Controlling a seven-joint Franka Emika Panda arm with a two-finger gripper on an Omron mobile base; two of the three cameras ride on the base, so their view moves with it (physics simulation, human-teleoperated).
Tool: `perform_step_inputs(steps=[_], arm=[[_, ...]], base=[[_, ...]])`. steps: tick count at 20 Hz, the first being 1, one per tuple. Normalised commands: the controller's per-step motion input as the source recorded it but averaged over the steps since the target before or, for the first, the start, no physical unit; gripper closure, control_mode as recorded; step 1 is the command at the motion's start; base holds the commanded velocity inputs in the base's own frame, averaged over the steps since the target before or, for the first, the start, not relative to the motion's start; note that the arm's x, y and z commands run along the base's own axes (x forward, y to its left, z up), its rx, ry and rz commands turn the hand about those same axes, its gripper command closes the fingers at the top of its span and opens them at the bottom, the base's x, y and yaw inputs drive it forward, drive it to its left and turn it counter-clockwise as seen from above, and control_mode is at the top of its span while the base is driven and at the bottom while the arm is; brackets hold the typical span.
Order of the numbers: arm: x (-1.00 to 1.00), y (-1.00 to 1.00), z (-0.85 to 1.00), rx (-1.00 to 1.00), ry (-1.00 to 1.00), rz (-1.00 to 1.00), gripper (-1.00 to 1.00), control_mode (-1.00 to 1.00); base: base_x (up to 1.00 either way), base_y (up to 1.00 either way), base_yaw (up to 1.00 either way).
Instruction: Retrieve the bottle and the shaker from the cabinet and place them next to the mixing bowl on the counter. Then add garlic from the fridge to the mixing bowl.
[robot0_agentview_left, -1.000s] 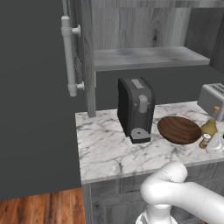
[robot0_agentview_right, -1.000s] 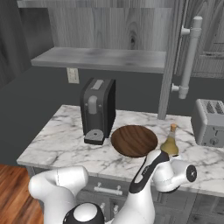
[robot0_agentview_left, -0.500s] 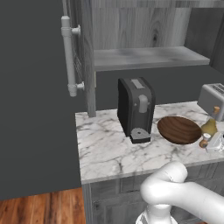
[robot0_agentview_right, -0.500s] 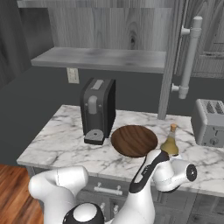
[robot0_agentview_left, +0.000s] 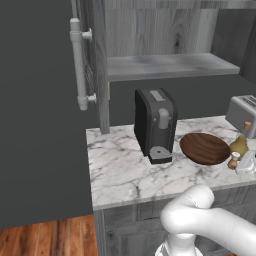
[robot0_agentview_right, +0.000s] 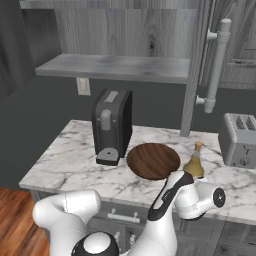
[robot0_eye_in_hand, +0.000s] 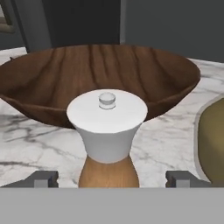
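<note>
Jaws standing released around shaker (robot0_eye_in_hand: 107, 131), sitting upright on worktop (robot0_eye_in_hand: 166, 140) beside mixing bowl (robot0_eye_in_hand: 96, 78). Risk: a fingertip is clipping it while retreating, tipping it into bottle (robot0_eye_in_hand: 212, 144).

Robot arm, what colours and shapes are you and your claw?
The arm is glossy white, made of fat rounded tubes with dark bands at the joints and a dark round cap on one joint. The claw has two small, blocky dark grey fingertips.
</note>
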Motion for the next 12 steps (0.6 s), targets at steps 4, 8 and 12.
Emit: perform_step_inputs(steps=[4, 8, 12], arm=[[-0.14, -0.33, 0.00, 0.00, 0.00, -0.01, -1.00, -1.00], [-0.21, -0.41, 0.05, 0.00, 0.00, -0.03, -1.00, -1.00], [-0.37, -0.03, 0.40, 0.01, -0.04, -0.04, -1.00, -1.00]], base=[[0.00, 0.00, 0.00], [0.00, 0.00, 0.00], [0.00, 0.00, 0.00]])
